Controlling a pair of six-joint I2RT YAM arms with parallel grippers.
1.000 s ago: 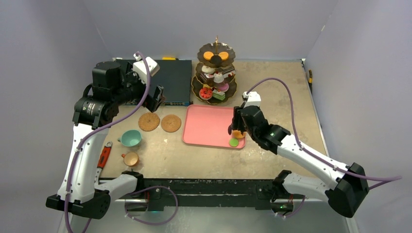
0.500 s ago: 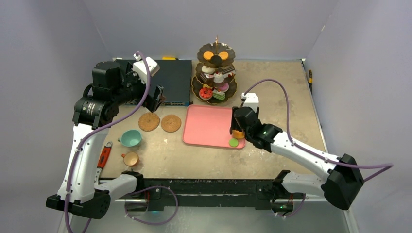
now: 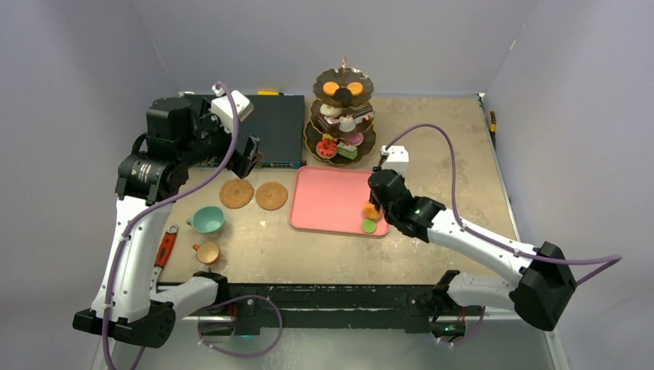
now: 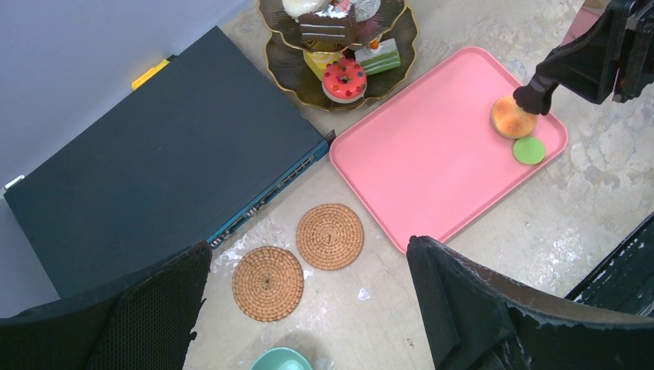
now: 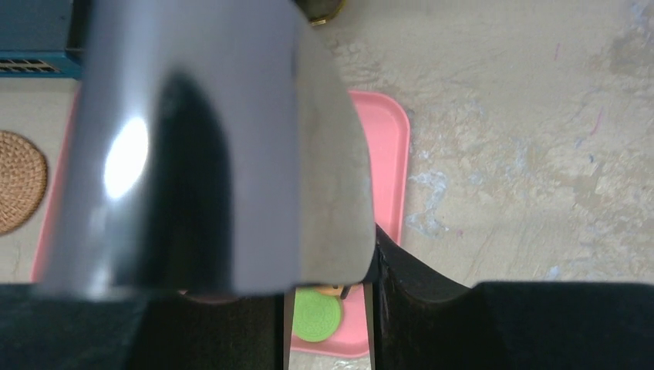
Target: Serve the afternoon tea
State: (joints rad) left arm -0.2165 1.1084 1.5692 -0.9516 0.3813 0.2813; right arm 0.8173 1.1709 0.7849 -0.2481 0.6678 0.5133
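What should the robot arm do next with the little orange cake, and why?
Probably close the jaws of the right gripper on the orange cake and lift it slightly. The gripper sits right at the cake, which lies on the pink tray beside a green macaron; the tiered stand beyond the tray already holds other cakes. Whether the jaws grip it yet is unclear.

Two coasters [image 3: 271,196] lie left of the tray [image 3: 328,202], the stand [image 3: 342,116] behind it.

Robot lab: plain grey walls [image 3: 69,54], network switch [image 3: 270,127] on table [image 3: 463,154].
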